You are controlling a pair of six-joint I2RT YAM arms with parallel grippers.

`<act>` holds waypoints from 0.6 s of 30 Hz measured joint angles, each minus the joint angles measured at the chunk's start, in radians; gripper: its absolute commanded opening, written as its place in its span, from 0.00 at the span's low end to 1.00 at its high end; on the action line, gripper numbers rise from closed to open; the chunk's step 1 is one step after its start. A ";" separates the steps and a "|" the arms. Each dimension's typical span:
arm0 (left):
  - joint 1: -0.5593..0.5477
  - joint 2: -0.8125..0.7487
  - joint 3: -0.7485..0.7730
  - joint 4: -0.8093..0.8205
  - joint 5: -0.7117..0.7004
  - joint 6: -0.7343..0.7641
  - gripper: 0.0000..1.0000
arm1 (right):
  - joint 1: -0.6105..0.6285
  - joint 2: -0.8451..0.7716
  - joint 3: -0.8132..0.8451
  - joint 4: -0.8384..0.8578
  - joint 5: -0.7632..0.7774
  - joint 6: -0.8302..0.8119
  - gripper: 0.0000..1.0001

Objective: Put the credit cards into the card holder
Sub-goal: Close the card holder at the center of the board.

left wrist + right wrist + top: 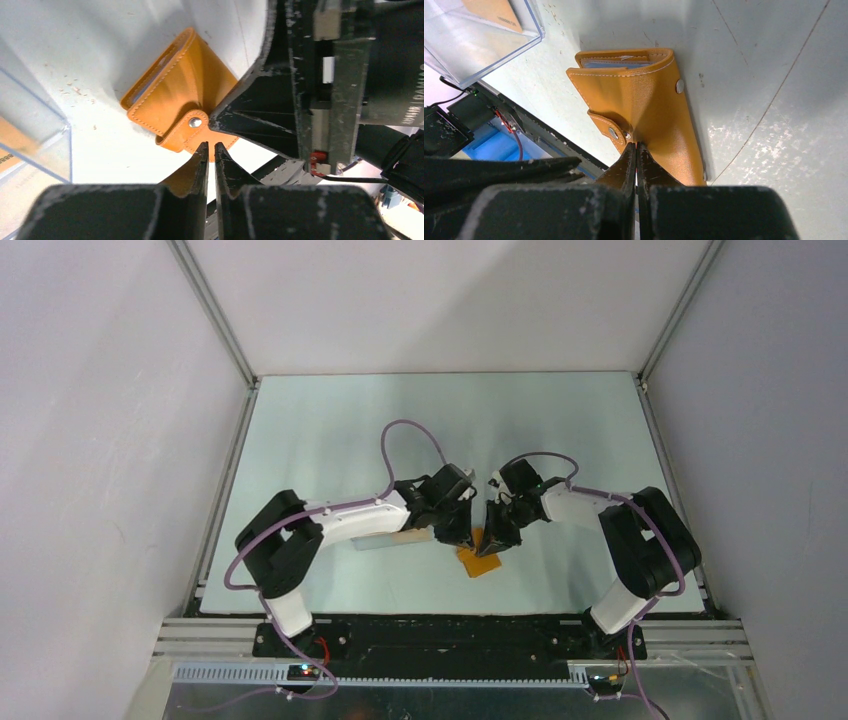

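- Saw pale green surface point(330, 430) walled in by white panels point(100, 390) and grey metal rails point(215, 315).
- Found card holder point(480, 562) near its front edge, folded, blue-grey pockets showing at one end.
- Noted right tool point(636, 150) pinched shut on card holder's edge, beside snap strap point(611, 131).
- Noted left tool point(211, 150) slightly parted, tips at that strap.
- Spotted credit card point(491, 12) inside clear box point(474, 47), left of card holder.

From my feed I see a pale grey-green tabletop point(330, 430) boxed in by plain white walls point(100, 390) on three sides, aluminium rails point(213, 310) running up the corners, under soft, even light.
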 measured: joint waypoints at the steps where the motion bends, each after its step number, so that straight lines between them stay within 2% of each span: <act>1: 0.004 -0.004 -0.008 0.004 -0.001 -0.003 0.14 | 0.000 0.000 0.000 0.000 0.000 0.000 0.00; 18: 0.017 0.046 -0.037 0.013 -0.019 -0.021 0.15 | 0.001 0.000 0.000 0.002 -0.003 0.000 0.00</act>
